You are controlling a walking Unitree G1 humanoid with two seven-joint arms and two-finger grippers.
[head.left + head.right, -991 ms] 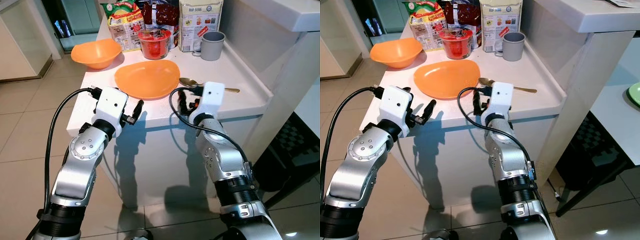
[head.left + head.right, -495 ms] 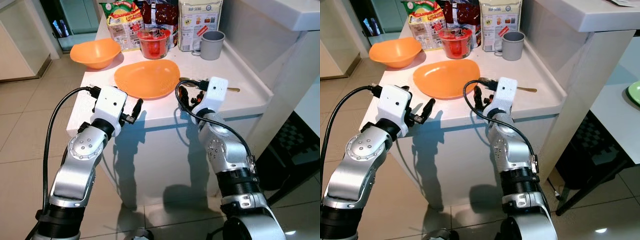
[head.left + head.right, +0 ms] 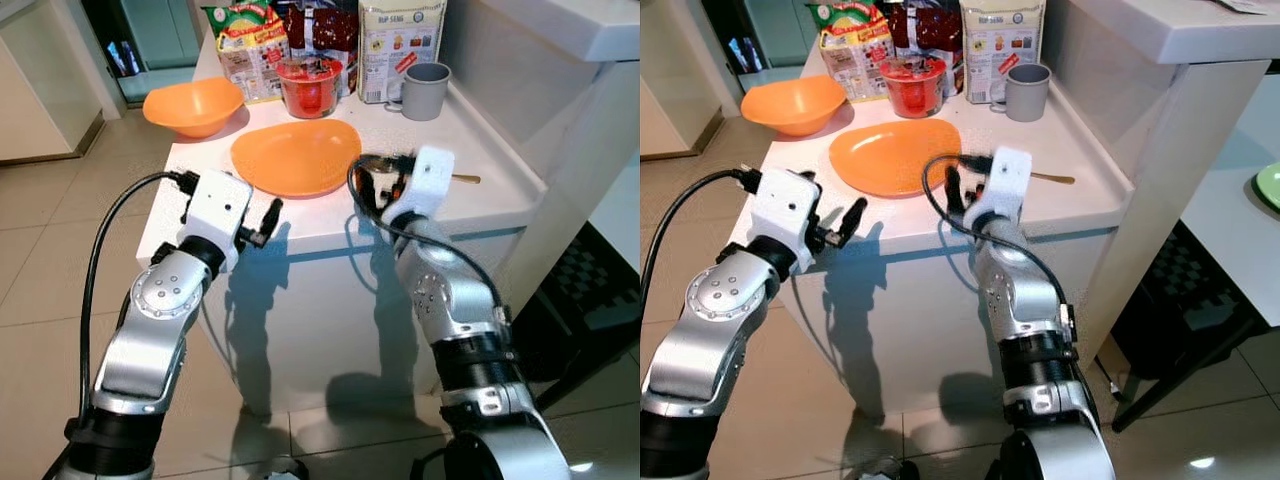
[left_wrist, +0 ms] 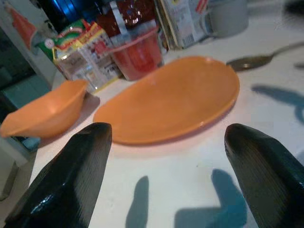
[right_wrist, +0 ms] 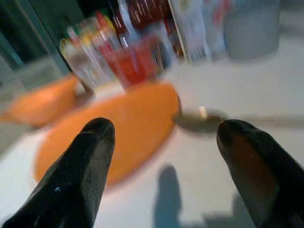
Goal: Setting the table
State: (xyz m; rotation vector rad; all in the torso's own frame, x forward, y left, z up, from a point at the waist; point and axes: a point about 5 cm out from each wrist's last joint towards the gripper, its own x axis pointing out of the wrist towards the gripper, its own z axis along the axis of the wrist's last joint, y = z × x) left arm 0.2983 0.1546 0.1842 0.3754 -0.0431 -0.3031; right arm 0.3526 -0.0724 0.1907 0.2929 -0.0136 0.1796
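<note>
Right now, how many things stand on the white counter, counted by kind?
Orange dishes: 2, a bowl and a plate
Grey mug: 1
Spoon: 1
Red cup: 1
Food packages: about 3, such as the box
Total: about 8

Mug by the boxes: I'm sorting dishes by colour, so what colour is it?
The mug is plain grey, clearest in the right eye view.

head stereo: down at counter [image 3: 480, 200] | wrists: close, sharing orange plate [image 4: 171, 99]

You get bright light; hard arm shadows fall on the white counter [image 3: 300, 222] front. Right wrist view is motion-blurred; head views sharp.
</note>
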